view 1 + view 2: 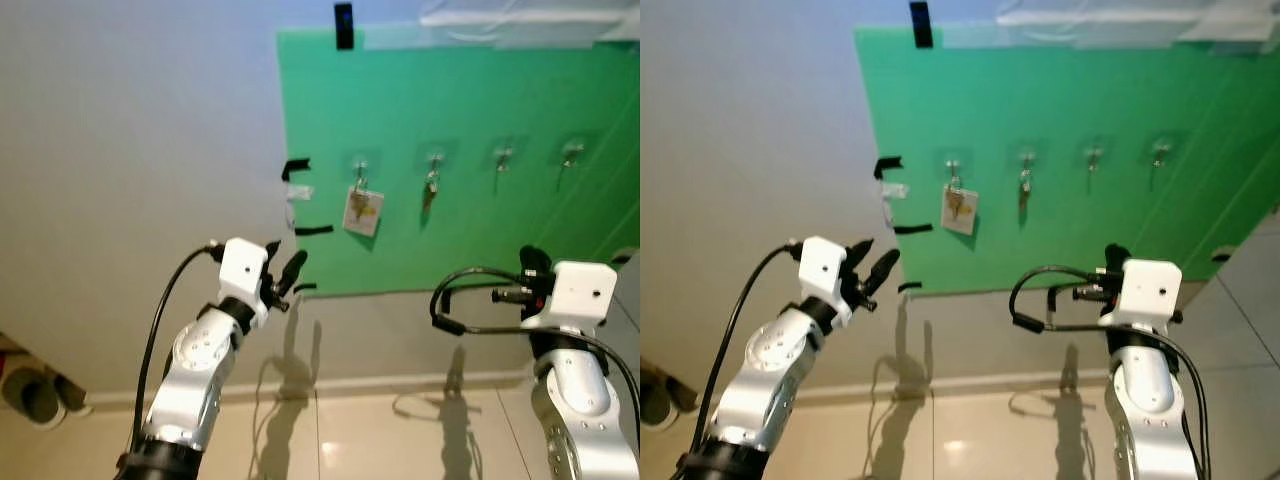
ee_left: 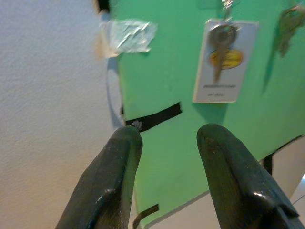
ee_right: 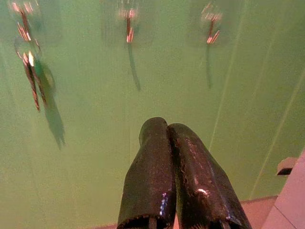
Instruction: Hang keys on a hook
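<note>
We see a green board (image 1: 480,150) taped to a grey wall, filling the upper right of the frame, with 4 hooks in a row. The leftmost hook (image 1: 360,163) carries keys with a white tag (image 1: 363,210); the 2nd hook (image 1: 434,160) holds another key (image 1: 431,190), and the 2 hooks to the right are bare. Our left claw (image 1: 284,275) sits at lower left of the board, fingers (image 2: 119,176) spread and holding nothing. Our right claw (image 3: 171,138) points at the board at lower right, fingers pressed together.
</note>
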Controlling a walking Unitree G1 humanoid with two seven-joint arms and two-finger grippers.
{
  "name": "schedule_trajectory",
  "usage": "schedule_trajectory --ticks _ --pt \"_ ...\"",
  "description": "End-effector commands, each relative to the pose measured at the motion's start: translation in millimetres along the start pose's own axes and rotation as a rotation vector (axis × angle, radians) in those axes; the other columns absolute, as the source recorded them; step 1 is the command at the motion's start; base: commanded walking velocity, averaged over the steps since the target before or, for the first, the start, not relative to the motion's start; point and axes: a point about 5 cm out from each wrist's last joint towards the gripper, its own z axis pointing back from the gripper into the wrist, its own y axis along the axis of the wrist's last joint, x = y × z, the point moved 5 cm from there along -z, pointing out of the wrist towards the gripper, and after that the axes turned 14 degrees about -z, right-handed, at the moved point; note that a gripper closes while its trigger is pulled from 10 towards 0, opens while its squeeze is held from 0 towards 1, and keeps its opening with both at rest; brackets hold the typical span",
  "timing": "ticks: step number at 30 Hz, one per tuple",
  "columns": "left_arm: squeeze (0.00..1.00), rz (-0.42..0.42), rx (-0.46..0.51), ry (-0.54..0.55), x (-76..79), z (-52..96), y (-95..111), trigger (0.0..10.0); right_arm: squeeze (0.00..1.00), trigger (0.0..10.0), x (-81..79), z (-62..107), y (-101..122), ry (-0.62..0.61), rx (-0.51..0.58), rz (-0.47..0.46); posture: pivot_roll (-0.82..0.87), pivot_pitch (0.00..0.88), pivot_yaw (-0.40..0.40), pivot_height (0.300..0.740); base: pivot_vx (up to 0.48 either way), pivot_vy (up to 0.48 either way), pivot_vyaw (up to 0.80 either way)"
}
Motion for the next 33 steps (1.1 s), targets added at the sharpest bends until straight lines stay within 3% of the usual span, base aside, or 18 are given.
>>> schedule_trajectory --ticks 1,3,8,17,21,23,24,27,28,33 --pt "0.00 -0.006 0.000 0.021 -4.3 5.7 1 10.0 0.00 10.0 -4.9 4.6 -2 0.010 -0.001 -0.038 -0.07 0.000 0.097 0.740 0.000 0.000 0.00" --pt "0.00 0.009 -0.015 0.057 -7.1 9.5 -3 10.0 0.00 10.0 -4.4 4.0 -12 0.009 -0.035 -0.079 -0.07 0.000 0.101 0.740 0.000 0.000 0.00" --pt "0.00 0.017 -0.034 0.067 -7.4 6.3 -7 10.0 0.00 10.0 -9.4 1.2 -19 0.029 -0.047 -0.059 -0.07 0.000 0.098 0.740 0.000 0.321 0.00" --pt "0.00 0.029 -0.044 0.062 -4.3 6.3 -7 10.0 0.00 10.0 -21.5 -1.2 -24 0.073 -0.065 -0.060 -0.07 0.000 0.097 0.740 -0.277 0.393 -0.56" --pt "0.00 0.019 -0.085 0.117 -13.3 6.5 -16 10.0 0.00 10.0 -31.1 -2.6 -30 0.107 -0.079 -0.057 -0.06 0.000 0.092 0.740 0.000 0.000 -0.51" --pt "0.00 0.047 -0.107 0.133 -16.3 10.9 -22 10.0 0.00 10.0 -31.0 0.6 -33 0.114 -0.093 -0.058 -0.06 0.000 0.091 0.740 0.000 0.000 -0.50" --pt "0.00 0.058 -0.135 0.139 -19.5 20.4 -30 10.0 0.00 10.0 -29.3 7.4 -37 0.119 -0.116 -0.053 -0.06 0.000 0.091 0.740 0.000 0.000 -0.51" --pt "0.00 0.064 -0.137 0.115 -19.9 32.4 -33 10.0 0.00 10.0 -27.9 17.9 -41 0.129 -0.141 -0.054 -0.06 0.000 0.091 0.740 0.000 0.000 -0.51" --pt "0.00 0.036 -0.105 0.063 -15.5 43.1 -29 10.0 0.00 10.0 -24.4 28.6 -46 0.128 -0.166 -0.048 -0.07 0.000 0.074 0.740 0.000 0.000 -0.52" --pt "0.00 0.016 -0.106 0.061 -14.7 41.5 -31 10.0 0.00 10.0 -20.9 31.9 -48 0.124 -0.171 -0.039 -0.07 0.000 0.060 0.740 0.000 0.000 -0.53"
